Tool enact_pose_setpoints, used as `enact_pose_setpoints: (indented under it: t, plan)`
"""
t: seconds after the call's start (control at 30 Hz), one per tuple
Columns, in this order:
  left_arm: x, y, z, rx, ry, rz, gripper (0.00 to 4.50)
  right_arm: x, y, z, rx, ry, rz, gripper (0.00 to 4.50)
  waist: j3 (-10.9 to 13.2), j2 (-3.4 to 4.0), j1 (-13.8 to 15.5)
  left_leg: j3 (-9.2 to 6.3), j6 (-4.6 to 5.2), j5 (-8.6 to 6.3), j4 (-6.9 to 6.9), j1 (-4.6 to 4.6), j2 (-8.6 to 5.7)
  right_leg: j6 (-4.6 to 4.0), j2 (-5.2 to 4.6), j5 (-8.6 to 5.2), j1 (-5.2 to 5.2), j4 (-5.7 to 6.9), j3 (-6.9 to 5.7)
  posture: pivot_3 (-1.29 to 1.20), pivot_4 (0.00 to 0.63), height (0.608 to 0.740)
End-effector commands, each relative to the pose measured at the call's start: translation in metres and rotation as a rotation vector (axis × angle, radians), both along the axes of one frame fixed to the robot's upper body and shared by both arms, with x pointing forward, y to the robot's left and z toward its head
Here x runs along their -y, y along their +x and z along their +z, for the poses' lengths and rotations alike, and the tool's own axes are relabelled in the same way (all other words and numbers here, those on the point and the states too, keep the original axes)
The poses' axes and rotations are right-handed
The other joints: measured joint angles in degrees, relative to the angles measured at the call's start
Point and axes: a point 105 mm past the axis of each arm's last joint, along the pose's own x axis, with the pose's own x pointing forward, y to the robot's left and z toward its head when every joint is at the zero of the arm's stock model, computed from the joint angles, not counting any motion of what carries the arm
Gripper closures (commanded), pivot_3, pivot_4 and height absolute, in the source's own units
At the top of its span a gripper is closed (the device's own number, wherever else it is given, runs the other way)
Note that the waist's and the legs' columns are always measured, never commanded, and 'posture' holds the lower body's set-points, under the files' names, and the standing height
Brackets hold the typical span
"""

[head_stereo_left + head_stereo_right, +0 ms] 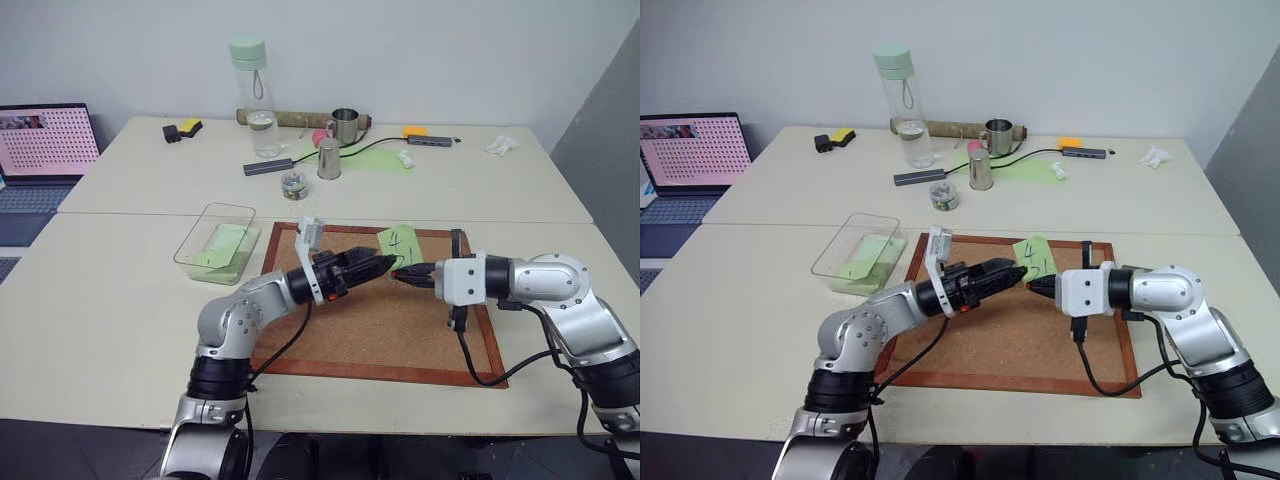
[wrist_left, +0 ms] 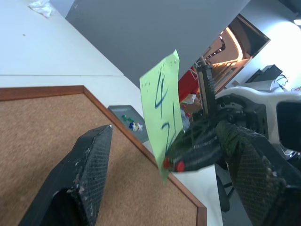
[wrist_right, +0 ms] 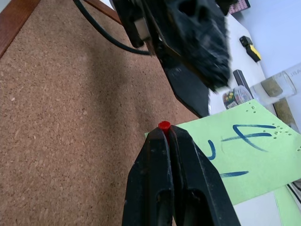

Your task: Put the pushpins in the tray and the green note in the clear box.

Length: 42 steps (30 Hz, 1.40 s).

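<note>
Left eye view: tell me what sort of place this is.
Probably an office or lab workspace: pale tables pushed together, an open laptop at one side, a wood-framed cork board, and a water bottle and metal cups among desk clutter further back.

Two pale beige counters [image 1: 120, 330] stand pushed together, the seam between them running across the view. A plain white wall [image 1: 420, 50] rises behind them; a grey panel [image 1: 600, 140] stands at the right. A laptop [image 1: 40, 150] with a lit pink screen sits at far left.
</note>
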Motion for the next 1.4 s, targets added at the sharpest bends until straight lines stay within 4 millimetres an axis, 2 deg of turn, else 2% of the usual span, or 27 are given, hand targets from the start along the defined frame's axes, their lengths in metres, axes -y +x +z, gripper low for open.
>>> enact_pose_setpoints:
  t: [0.03,0.13,0.27,0.73,0.97,1.17,1.3,1.4]
  plan:
    - [0.008,0.001,0.011,0.045,-0.027,-0.018,0.79,-0.008,-0.005,0.013,0.061,-0.001,0.049,4.50,0.0,0.00,0.0,0.00,0.00,0.00,0.00,0.00,0.00,0.00,0.00,0.00,0.00,-0.01,0.00,0.00,0.150,0.740]
    - [0.009,0.001,0.010,0.044,-0.028,-0.030,1.21,-0.009,-0.005,0.014,0.063,0.004,0.053,4.50,0.0,0.00,0.0,-0.01,0.00,0.00,-0.01,0.00,0.00,0.00,0.00,0.00,0.00,-0.01,-0.01,0.00,0.150,0.740]
    - [0.010,0.000,0.010,0.048,-0.030,-0.043,2.04,-0.010,-0.005,0.015,0.062,0.009,0.058,4.50,0.0,0.00,0.0,-0.01,0.00,0.00,-0.01,0.00,0.00,0.00,0.00,0.00,0.00,-0.03,0.00,0.00,0.150,0.740]
    - [0.013,-0.002,0.001,0.057,-0.002,-0.032,4.44,-0.013,-0.006,0.016,0.051,0.037,0.069,4.50,0.0,0.00,0.0,-0.02,0.00,0.00,-0.03,-0.03,0.00,-0.01,0.00,0.01,0.02,-0.18,-0.01,0.00,0.150,0.740]
    - [0.005,0.015,-0.011,0.050,0.045,0.087,4.47,-0.014,-0.008,0.023,0.042,0.090,0.071,4.50,0.0,0.00,0.0,-0.04,0.00,0.00,-0.03,-0.09,0.00,0.02,0.00,0.04,0.02,-0.30,-0.03,0.00,0.150,0.740]
    - [0.004,0.021,-0.020,0.038,0.067,0.137,4.47,-0.013,-0.010,0.040,0.020,0.193,0.048,4.50,0.0,0.00,0.1,-0.09,0.00,0.00,-0.04,-0.13,0.00,0.02,0.00,0.04,0.00,-0.32,-0.06,0.00,0.150,0.740]
    - [0.005,0.020,-0.021,0.046,0.070,0.147,4.47,0.012,0.000,0.055,-0.081,0.314,-0.116,4.50,0.0,0.00,0.2,-0.11,0.01,-0.01,-0.03,-0.20,0.00,0.04,-0.02,0.05,-0.01,-0.36,-0.08,0.00,0.150,0.740]
    - [0.003,0.014,-0.014,0.091,0.076,0.148,4.47,0.058,0.016,0.046,-0.144,0.313,-0.353,4.50,0.0,0.00,0.6,-0.15,0.04,-0.02,-0.02,-0.25,0.00,0.04,-0.03,0.06,-0.01,-0.40,-0.11,0.00,0.150,0.740]
